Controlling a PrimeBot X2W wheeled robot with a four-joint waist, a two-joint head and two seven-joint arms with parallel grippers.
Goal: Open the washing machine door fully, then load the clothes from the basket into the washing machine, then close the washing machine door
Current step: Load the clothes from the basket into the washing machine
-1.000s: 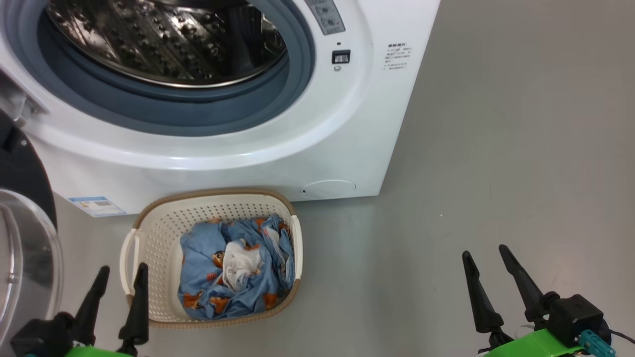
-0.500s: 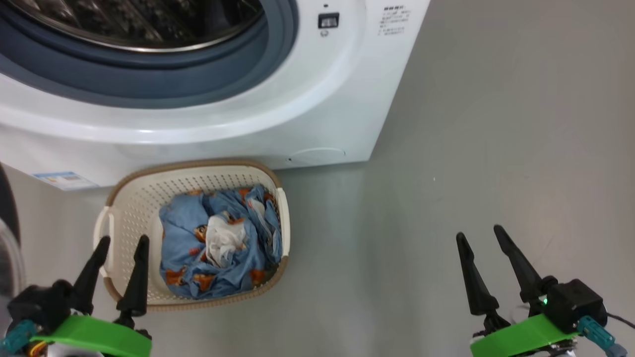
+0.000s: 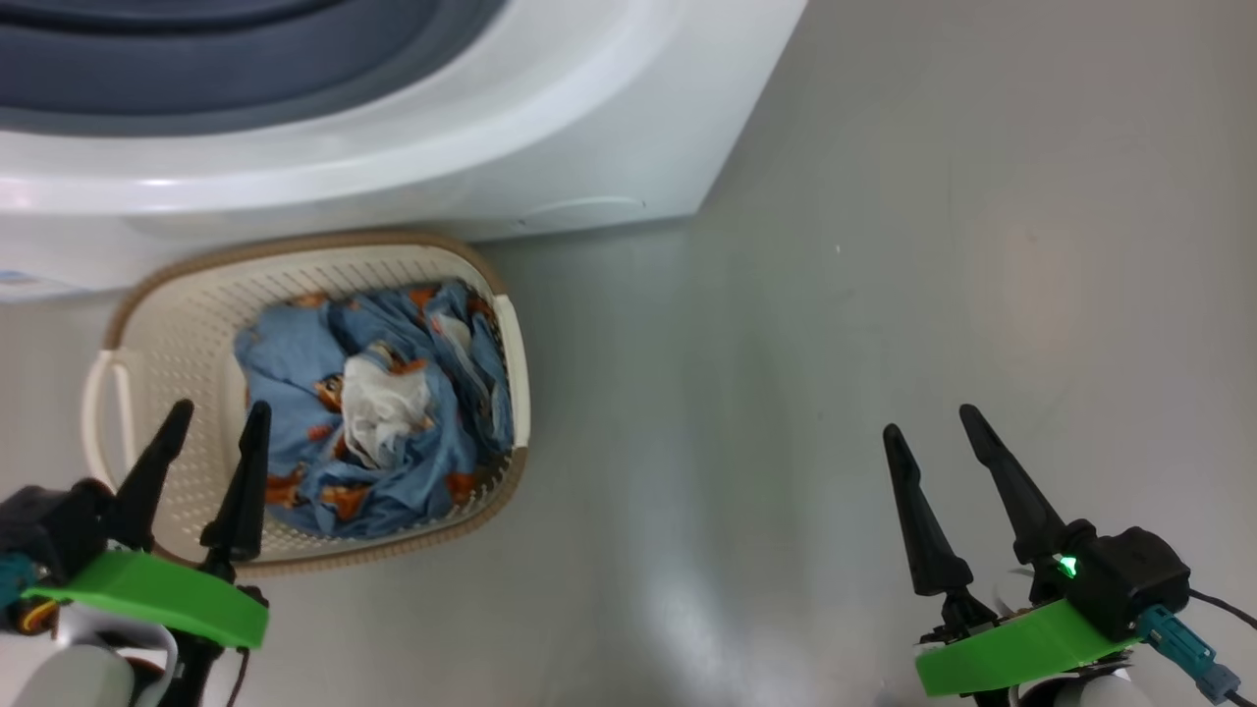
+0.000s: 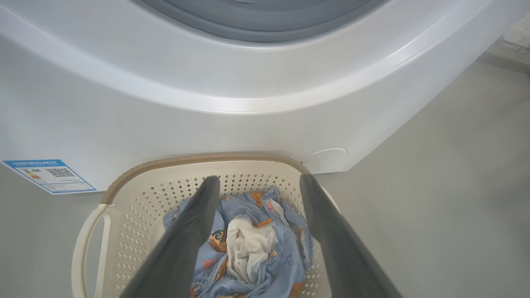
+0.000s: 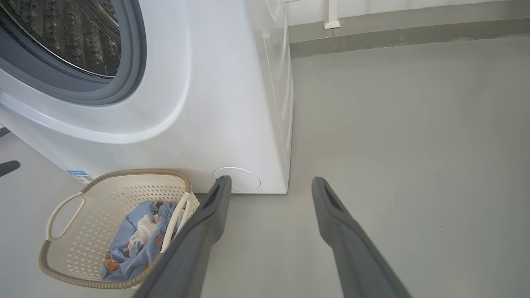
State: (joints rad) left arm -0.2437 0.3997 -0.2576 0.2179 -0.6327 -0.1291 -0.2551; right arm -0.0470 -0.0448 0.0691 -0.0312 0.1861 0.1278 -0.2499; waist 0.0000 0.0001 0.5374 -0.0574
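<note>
We held our left claw (image 3: 221, 405) wide and empty above the near rim of the basket (image 3: 295, 242), set just before the washing machine (image 3: 412, 162) with the clothes (image 3: 295, 358) heaped inside — poised, we judged, for a short reach down — our right claw (image 3: 928, 417) wide too, well apart.

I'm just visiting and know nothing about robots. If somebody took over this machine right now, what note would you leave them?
Left gripper: open, empty, fingers pointing at the clothes.
Right gripper: open, empty, over the floor.
All the clothes lie in the basket, which stands on the floor against the washing machine.
Done: the drum mouth is uncovered, so the door is open; how far, I cannot tell.
Left: grasp the clothes, load them into the drum, close the door.
</note>
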